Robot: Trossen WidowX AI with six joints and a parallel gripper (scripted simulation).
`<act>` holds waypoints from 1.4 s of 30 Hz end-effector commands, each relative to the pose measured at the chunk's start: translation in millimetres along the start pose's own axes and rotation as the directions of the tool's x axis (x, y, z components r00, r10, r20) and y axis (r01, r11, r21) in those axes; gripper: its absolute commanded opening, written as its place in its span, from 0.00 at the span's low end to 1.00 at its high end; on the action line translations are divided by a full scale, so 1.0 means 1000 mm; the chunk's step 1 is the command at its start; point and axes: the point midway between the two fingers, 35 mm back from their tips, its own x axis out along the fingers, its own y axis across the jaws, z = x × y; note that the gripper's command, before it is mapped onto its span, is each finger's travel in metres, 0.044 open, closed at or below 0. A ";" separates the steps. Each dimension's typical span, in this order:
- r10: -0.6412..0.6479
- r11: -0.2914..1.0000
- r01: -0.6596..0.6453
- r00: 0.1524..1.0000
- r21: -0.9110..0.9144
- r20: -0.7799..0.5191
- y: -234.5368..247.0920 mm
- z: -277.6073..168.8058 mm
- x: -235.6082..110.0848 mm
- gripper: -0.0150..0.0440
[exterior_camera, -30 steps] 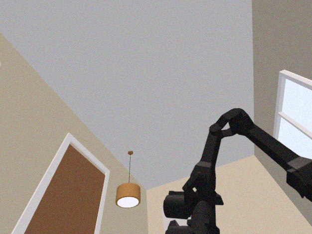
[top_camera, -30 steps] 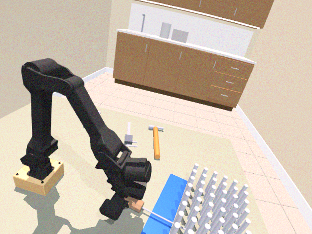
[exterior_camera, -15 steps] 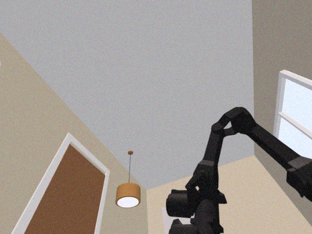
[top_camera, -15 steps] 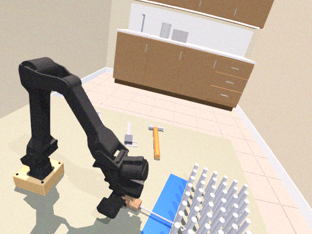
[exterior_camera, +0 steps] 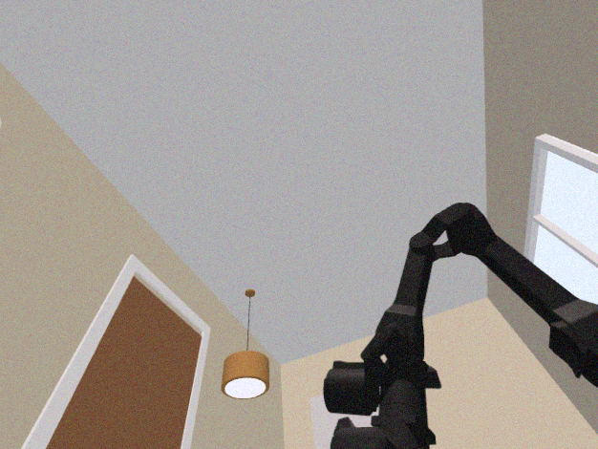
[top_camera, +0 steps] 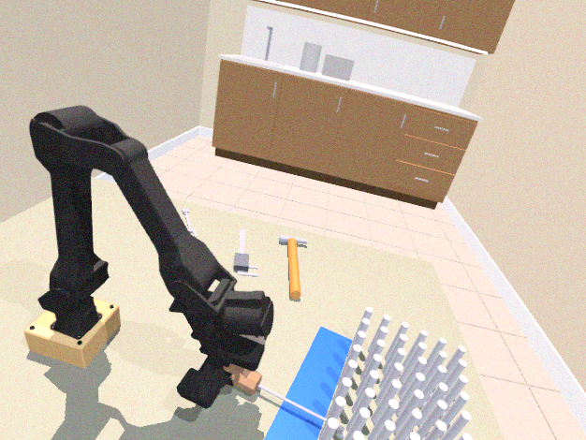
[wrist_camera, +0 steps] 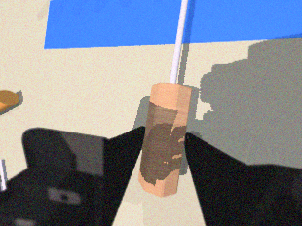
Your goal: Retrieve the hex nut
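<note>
Home kitchen, doubling as a workbench. Along the far wall, brown base cabinets [top_camera: 330, 123] with slim metal handles and a stack of three drawers [top_camera: 432, 154], topped by a white worktop [top_camera: 359, 85] carrying a grey canister [top_camera: 311, 56] and a flat grey box [top_camera: 338, 66]. Above, matching wall cabinets [top_camera: 402, 16]. Underfoot, pale square floor tiles [top_camera: 293, 198] edged with a white skirting board [top_camera: 516, 302]. Overhead, an orange drum pendant lamp [exterior_camera: 245, 373] hanging from a grey ceiling, beside a brown door [exterior_camera: 130, 367] in a white frame and a white-framed window [exterior_camera: 563, 217]. Beige walls throughout.
</note>
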 end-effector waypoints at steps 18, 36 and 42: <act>-0.001 1.000 0.001 1.000 0.006 0.000 0.000 -0.013 -0.004 0.25; -0.001 1.000 0.001 1.000 0.006 -0.001 0.000 -0.024 -0.007 0.25; -0.001 1.000 0.001 1.000 0.006 -0.001 0.000 -0.028 -0.008 0.25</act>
